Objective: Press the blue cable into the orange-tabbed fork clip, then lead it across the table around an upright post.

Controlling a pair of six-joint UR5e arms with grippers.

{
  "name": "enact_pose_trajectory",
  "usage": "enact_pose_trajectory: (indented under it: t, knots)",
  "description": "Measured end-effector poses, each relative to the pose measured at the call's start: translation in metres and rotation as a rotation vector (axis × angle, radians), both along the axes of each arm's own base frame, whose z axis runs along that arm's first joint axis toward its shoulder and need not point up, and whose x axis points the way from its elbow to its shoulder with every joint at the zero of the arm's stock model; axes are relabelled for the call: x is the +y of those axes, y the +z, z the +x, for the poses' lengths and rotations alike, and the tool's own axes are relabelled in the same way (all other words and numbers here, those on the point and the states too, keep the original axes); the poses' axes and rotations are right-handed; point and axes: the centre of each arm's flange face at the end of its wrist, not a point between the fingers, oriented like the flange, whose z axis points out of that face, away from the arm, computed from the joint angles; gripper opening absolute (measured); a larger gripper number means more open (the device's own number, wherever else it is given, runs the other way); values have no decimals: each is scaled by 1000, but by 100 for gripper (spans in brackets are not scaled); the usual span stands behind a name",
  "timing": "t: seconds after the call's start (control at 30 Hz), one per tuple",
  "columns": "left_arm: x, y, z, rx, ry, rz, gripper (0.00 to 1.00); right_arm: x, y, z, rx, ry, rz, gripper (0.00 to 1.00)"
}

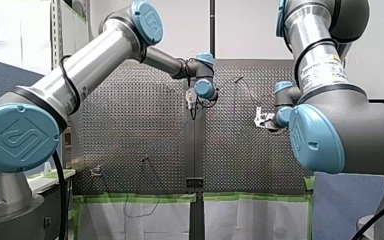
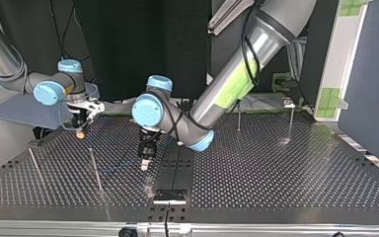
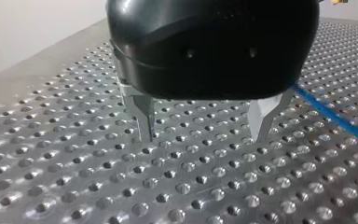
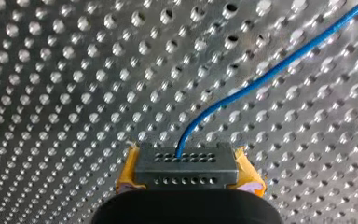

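At the top view's left, my right tool (image 2: 81, 129) hangs above the surface (image 2: 276, 168). Its wrist view shows the yellow pads drawn in, with the cable (image 4: 261, 80) coming out from between them and curving away over the holes, so I judge that it grips the cable near one end. Just below it in the top view stand two thin posts (image 2: 96, 170). A faint blue line of cable lies on the surface between them and my left tool (image 3: 203, 133), which points down near the middle. That tool's metal fingers stand wide apart with nothing between them, and the cable runs past beside it, apart from it. Further posts (image 2: 238, 117) stand at the right, on the far side.

The task looks barely begun. The cable lies loose, seated in nothing and bent round no post. I cannot pick out the orange-tabbed clip with certainty in any view. Pressing in and routing both appear left to do.

Only the wrist views show each tool's opening and the cable plainly. The top and front views show the posts and how the tools stand to each other. The front view hides the fingers.
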Motion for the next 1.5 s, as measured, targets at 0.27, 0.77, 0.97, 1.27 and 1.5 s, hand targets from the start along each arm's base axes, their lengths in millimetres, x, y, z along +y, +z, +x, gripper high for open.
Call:
enact_pose_trajectory:
  t: [0.27, 0.77, 0.97, 1.27, 1.5]
  knots:
    - [-4, 0, -2, -3, -5, -4, 100, 6, -25, -9, -14, -42, 3, 0]
    - [-5, 0, -3, -3, -5, -4, 100, 8, -102, -18, 22, -116, 85, 0]
    - [-5, 0, -3, -3, -4, -4, 100, 8, -123, -21, 27, -131, 94, 0]
    - [-4, 0, -3, -3, 1, -4, 100, 8, -165, -30, 36, -151, 110, 0]
    - [-4, 0, -3, -4, 3, -3, 100, 4, -183, -47, 47, -176, 114, 0]
